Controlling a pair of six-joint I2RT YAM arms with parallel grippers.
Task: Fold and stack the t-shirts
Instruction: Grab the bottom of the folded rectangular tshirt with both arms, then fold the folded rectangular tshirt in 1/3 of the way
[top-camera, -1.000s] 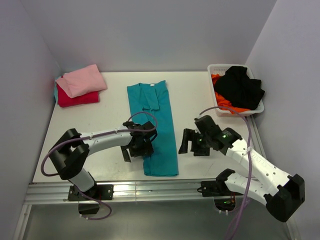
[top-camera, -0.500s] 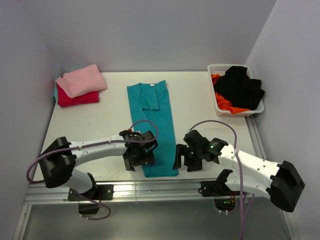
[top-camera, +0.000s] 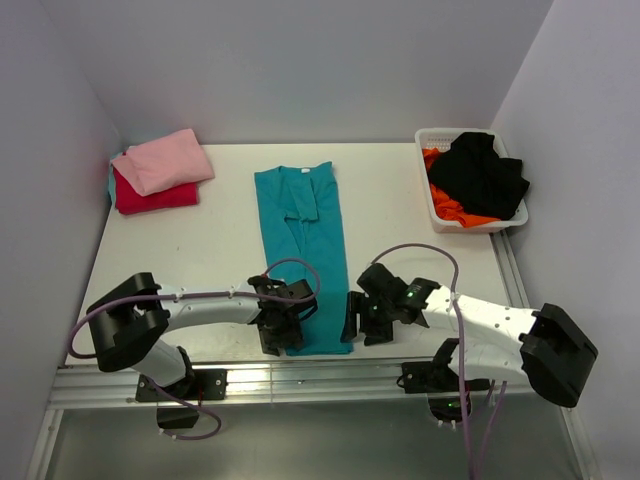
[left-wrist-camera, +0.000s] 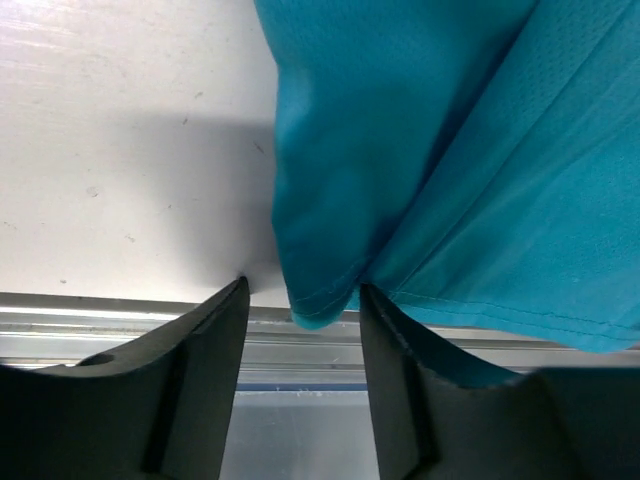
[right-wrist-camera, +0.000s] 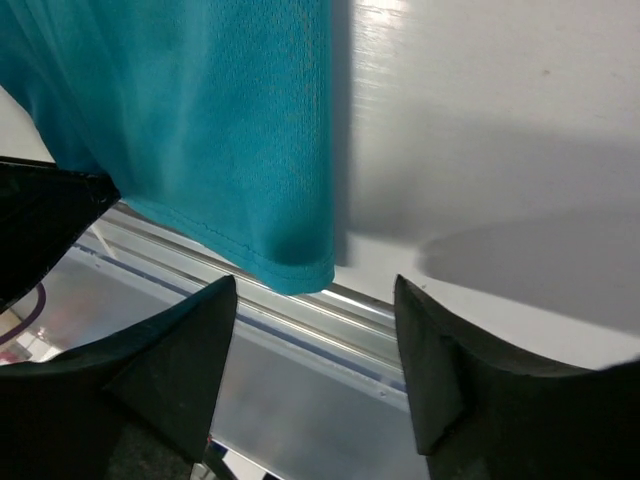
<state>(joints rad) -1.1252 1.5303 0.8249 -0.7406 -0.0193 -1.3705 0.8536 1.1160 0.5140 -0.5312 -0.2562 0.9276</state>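
Progress: roughly two of five done, a judgement from the layout. The pink shirt (top-camera: 165, 158) sits folded on the folded red shirt (top-camera: 150, 197), a stack well off to the far left of the teal shirt (top-camera: 300, 250). A teal sliver pokes out at that stack's left edge; can't tell if it's another shirt.

The teal shirt is the one in hand. It lies flat on the table (top-camera: 200, 270), already narrowed to a long strip with the sleeves in, collar at the far end, hem at the near table edge. It has no crosswise fold yet.

To the far right of the teal shirt is the basket (top-camera: 440, 132), with the black shirt (top-camera: 485, 175) heaped on the orange shirt (top-camera: 455, 210). Both are unfolded, so both are left to do.

The left gripper (left-wrist-camera: 303, 290) is at the teal shirt's near-left hem corner. Its jaws are part spread with the cloth corner between them, touching one side only, not pinched. The right gripper (right-wrist-camera: 315, 285) is at the near-right hem corner, jaws wide apart either side of the corner, holding nothing.

Counts:
- Shirts clearly seen: 5 (1 teal, 1 pink, 1 red, 1 black, 1 orange)
- Baskets: 1
- Grippers: 2
- Stacks: 1
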